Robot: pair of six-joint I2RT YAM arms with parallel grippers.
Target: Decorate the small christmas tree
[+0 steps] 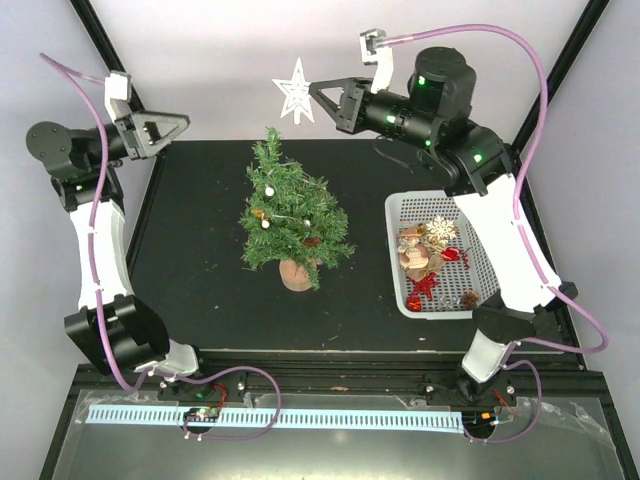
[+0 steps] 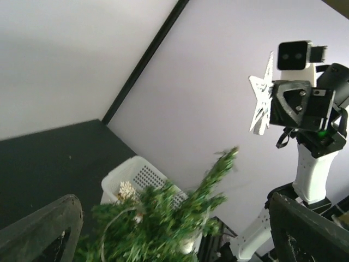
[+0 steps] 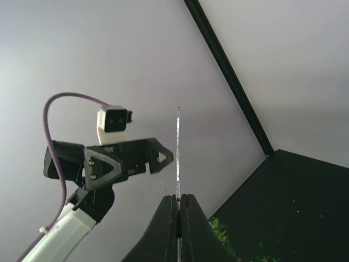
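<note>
The small christmas tree (image 1: 290,215) stands upright on its wood stump (image 1: 297,273) in the middle of the black table, with a bead string and a few small ornaments on its branches. Above and behind its tip, my right gripper (image 1: 325,100) is shut on a flat white star ornament (image 1: 296,92). In the right wrist view the star (image 3: 178,147) shows edge-on, pinched between the fingers (image 3: 166,229). My left gripper (image 1: 182,124) hovers at the table's far left, open and holding nothing. In its wrist view, the blurred treetop (image 2: 218,169) lies between its wide-set fingers (image 2: 43,229).
A white mesh basket (image 1: 396,215) holding several ornaments in red, wood and white sits on the right side of the table, under my right arm. Black frame posts (image 1: 95,40) rise at both back corners.
</note>
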